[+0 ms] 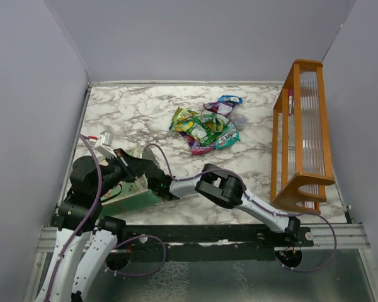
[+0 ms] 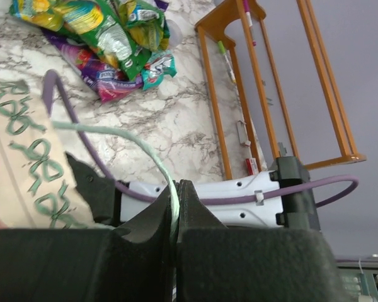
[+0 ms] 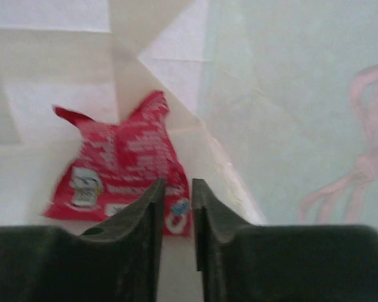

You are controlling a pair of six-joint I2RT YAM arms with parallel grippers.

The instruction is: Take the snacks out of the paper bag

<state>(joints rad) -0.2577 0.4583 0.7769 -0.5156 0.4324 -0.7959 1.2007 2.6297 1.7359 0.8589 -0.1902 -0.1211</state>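
table [image 1: 132,107] marble | orange rack [image 1: 302,138] far right | paper bag [image 1: 135,200] lying near left | snack pile [image 1: 206,128] out, mid-table | red packet [image 3: 123,167] inside bag | left gripper [image 2: 175,207] clenched on string handle [image 2: 132,139] | right gripper [image 3: 177,186] inside bag, jaws nearly together at packet's edge, cannot tell if gripping

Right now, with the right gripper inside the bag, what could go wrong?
The left gripper holds the paper bag only by a thin string handle; it might slip or tear. The right gripper has a narrow gap at the near edge of the red packet, so its grasp may slip.
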